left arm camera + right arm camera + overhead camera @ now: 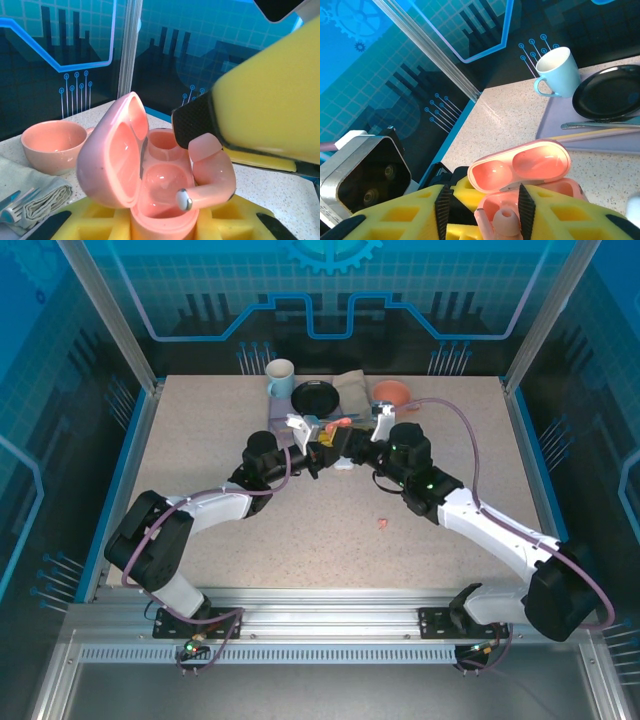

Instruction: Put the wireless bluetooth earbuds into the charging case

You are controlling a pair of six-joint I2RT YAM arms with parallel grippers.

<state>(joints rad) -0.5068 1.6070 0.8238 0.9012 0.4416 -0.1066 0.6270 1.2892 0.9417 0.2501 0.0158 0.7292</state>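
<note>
The left fingers (95,220) are clamped on the base of the pink charging case (150,175), holding it upright with its lid swung back toward 10 o'clock in the left wrist view; the right fingers (270,100) stand partly apart around a salmon-pink earbud (212,170), one black pad pressed on its bulb, and the right wrist view shows a gap between the earbud (502,222) and the other pad, so I cannot tell whether it is gripped; the earbud lies at the case's 3 o'clock rim, long axis running from the bulb at 1 o'clock to the silver stem tip at 8 o'clock, nearly level across the mouth; whether the stem touches the rim is unclear; both wells of the case show bare pink

From the right wrist the nozzle faces the camera and the lid (520,167) spreads at 12 o'clock above it; that view gives the light blue mug (559,72), white inside, and the black plate (610,92) on a lavender mat (555,135); the left wrist gives the pink bowl (52,145) at 9 o'clock beside a folded cloth (35,195)

From above, both arms meet just 12 o'clock of the middle of the surface (300,530); a loose earbud (382,523) lies at 5 o'clock of them, well apart
</note>
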